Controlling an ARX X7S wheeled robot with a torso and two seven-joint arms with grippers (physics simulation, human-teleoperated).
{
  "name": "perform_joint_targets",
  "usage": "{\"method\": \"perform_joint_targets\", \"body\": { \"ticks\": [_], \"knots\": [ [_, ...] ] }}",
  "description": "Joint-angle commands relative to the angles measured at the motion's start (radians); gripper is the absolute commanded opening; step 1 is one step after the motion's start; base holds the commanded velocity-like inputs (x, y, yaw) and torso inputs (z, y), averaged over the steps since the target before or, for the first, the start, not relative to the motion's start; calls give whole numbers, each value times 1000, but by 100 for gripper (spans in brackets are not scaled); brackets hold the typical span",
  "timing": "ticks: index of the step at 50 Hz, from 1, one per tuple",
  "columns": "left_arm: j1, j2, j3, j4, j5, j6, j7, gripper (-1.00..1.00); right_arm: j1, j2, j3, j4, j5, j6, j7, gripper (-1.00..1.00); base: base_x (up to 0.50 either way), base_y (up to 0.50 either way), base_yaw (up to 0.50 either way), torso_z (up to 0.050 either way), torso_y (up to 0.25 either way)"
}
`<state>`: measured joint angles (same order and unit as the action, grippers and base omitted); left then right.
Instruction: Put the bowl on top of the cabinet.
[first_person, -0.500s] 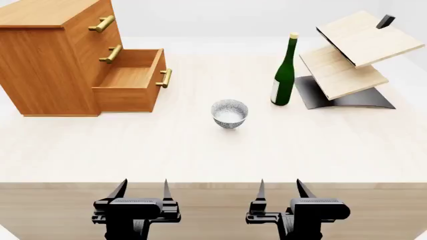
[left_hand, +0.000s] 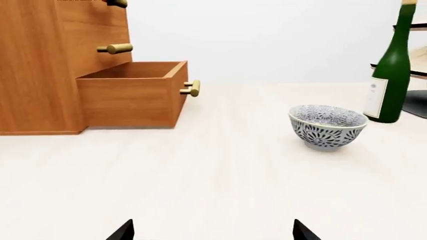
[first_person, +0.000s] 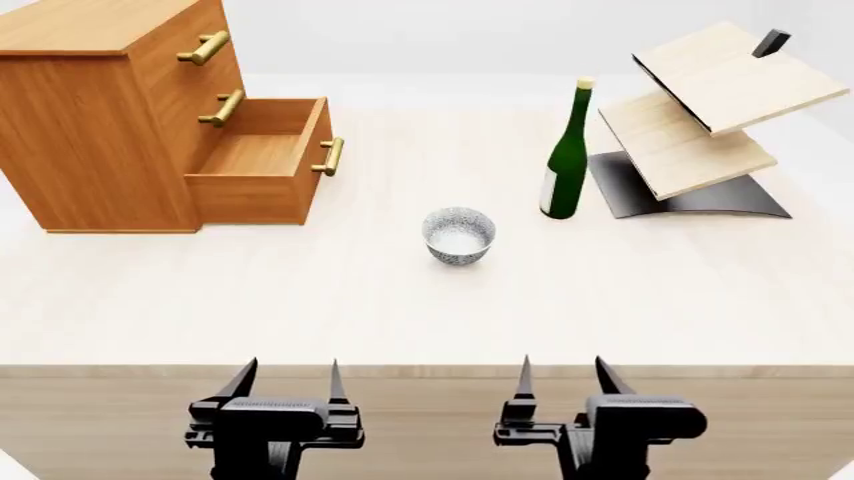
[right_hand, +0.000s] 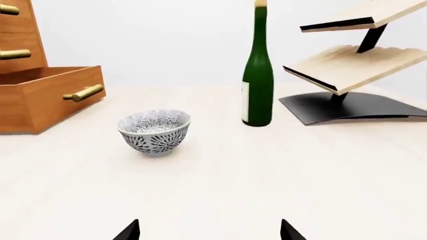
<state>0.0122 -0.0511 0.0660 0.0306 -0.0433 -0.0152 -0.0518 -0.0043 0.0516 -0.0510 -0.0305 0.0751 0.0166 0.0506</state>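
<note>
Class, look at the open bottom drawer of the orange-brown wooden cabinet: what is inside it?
The open bottom drawer of the orange-brown wooden cabinet shows only bare wooden floor in the head view. Its back end lies hidden under the closed drawer above. The blue-patterned ceramic bowl stands outside, on the table.

The view itself stayed the same, but the bowl and the bottle sat a little lower in the head view than before, while both hands hardly moved.
</note>
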Motion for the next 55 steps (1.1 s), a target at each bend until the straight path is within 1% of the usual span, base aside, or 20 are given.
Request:
{"method": "perform_joint_targets", "body": {
  "ticks": [1, 9, 13, 25, 28, 32, 33, 36, 55],
  "knots": [
    [9, -24, 25, 53, -18, -35, -20, 100, -11, 26, -13, -78, 32, 52, 27, 100, 0, 0, 0, 0, 0],
    [22, -43, 29, 150, -39, -108, -31, 100, -23, 40, -17, -152, 44, 112, 50, 100, 0, 0, 0, 0, 0],
    [31, -55, 29, 211, -46, -152, -41, 100, -38, 52, -19, -230, 52, 165, 64, 100, 0, 0, 0, 0, 0],
    [33, -83, 21, 348, -81, -275, -61, 100, -59, 81, -15, -376, 74, 264, 98, 100, 0, 0, 0, 0, 0],
    [35, -88, 24, 364, -79, -278, -67, 100, -66, 88, -18, -415, 79, 293, 104, 100, 0, 0, 0, 0, 0],
    [38, -93, 31, 372, -74, -274, -72, 100, -79, 101, -30, -447, 73, 276, 99, 100, 0, 0, 0, 0, 0],
    [39, -94, 29, 380, -80, -280, -71, 100, -83, 95, -14, -459, 113, 277, 89, 100, 0, 430, 0, 0, 0],
    [40, -98, 30, 387, -82, -282, -75, 100, -81, 95, -7, -463, 121, 283, 98, 100, 0, 500, 0, 0, 0],
    [44, -114, 32, 413, -107, -291, -89, 100, -75, 111, -13, -446, 130, 273, 113, 100, 0, 500, 0, 0, 0]
  ]
}}
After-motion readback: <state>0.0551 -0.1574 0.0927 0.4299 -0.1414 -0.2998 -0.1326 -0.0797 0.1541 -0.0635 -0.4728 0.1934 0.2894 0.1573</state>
